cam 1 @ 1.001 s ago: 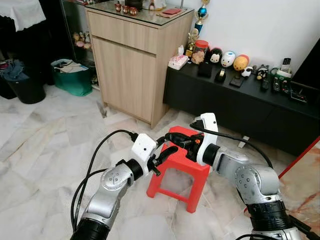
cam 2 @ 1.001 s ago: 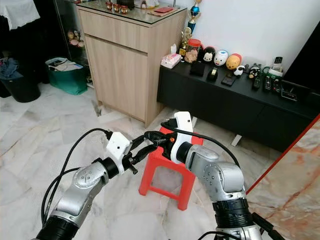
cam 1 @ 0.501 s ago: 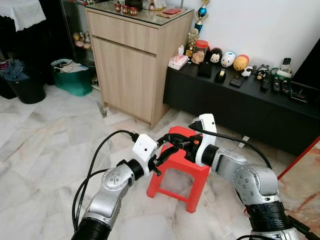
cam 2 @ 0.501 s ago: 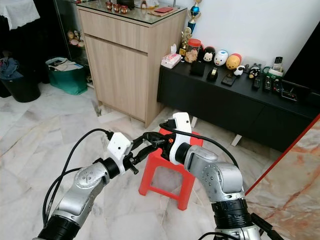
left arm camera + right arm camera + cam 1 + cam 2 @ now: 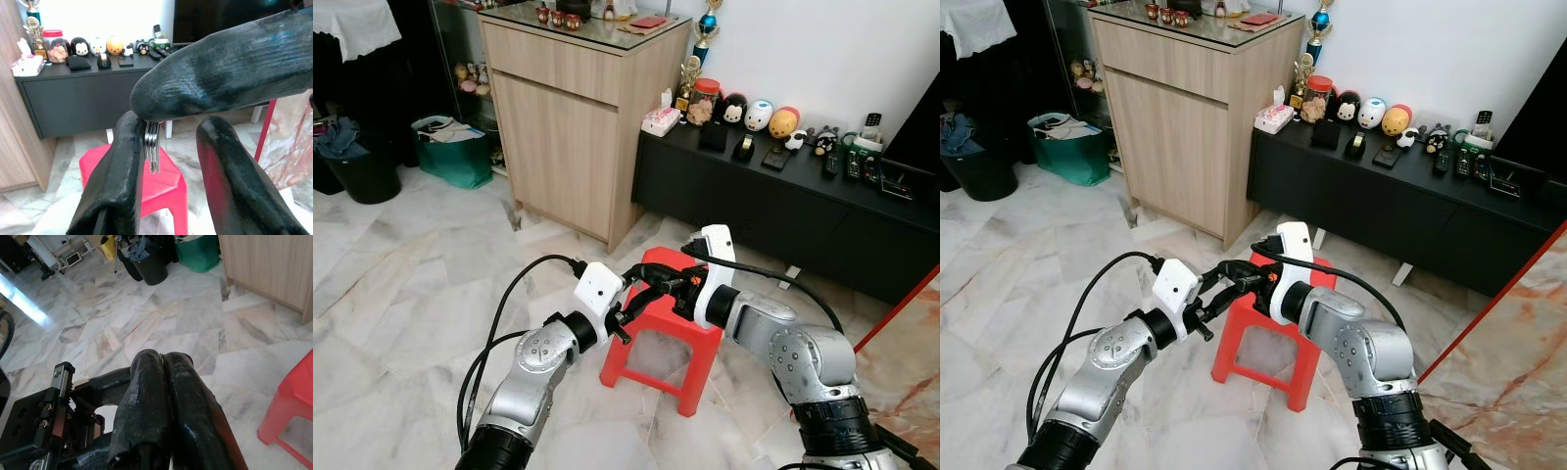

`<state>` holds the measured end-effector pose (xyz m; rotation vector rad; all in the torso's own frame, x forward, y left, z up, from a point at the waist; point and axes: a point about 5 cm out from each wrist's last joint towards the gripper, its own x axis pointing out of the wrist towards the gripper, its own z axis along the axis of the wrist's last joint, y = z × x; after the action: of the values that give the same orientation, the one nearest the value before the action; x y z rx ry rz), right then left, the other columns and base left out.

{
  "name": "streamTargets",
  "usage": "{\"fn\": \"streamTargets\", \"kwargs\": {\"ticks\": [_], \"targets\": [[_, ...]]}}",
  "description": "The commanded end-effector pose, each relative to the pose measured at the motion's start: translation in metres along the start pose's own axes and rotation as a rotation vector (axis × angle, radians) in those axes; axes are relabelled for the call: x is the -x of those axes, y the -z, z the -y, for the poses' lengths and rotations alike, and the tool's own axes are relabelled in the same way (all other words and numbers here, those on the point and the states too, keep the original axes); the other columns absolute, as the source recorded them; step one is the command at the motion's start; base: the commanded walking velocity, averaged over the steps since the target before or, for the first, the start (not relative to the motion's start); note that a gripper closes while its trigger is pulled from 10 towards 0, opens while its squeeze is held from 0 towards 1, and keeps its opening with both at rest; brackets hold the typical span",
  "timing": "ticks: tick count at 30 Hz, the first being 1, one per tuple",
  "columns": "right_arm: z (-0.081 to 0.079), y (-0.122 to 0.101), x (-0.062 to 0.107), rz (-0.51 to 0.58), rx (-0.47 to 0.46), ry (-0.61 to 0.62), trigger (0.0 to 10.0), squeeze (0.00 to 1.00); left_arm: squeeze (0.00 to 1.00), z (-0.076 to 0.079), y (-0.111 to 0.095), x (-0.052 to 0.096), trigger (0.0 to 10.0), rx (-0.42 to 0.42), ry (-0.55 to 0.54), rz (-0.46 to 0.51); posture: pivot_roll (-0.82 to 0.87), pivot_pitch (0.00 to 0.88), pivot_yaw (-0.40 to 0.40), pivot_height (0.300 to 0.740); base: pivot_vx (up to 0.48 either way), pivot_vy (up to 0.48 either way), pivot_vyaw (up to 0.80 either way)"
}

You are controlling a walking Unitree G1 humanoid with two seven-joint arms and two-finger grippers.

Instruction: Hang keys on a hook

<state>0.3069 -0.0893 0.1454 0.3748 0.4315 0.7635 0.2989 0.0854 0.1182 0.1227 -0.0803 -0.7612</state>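
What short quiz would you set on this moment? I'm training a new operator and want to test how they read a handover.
1. True or false: the right gripper is open and holds nothing.
2. In the eye views, what shows directly behind the place where the two grippers meet? A) red stool B) a green bag C) a black bin
3. Which gripper's open fingers stand on either side of the keys?

Key: 1 false, its fingers are pressed shut on the keys; 2 A; 3 the left gripper.
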Motion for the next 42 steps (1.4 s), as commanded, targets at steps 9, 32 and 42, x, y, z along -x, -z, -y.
{"fn": "streamTargets", "kwargs": {"ticks": [9, 32, 42], "targets": [[-0.001, -0.002, 0.004, 0.011, 0.003, 0.004, 10.0, 0.0, 0.0, 0.001, -0.004, -0.005, 0.0, -0.011, 0.001, 0.019, 0.04, 0.0, -0.126, 0.74, 0.0, 0.0, 0.0], [0.003, -0.002, 0.004, 0.018, -0.01, 0.031, 10.0, 0.0, 0.0, 0.002, -0.005, -0.004, 0.0, -0.009, 0.006, 0.03, 0.03, 0.0, -0.127, 0.74, 0.0, 0.0, 0.0], [0.01, -0.005, 0.006, 0.064, -0.076, 0.052, 10.0, 1.0, 0.0, 0.003, -0.004, -0.003, 0.0, -0.004, 0.013, 0.031, 0.03, 0.0, -0.131, 0.74, 0.0, 0.0, 0.0]]}}
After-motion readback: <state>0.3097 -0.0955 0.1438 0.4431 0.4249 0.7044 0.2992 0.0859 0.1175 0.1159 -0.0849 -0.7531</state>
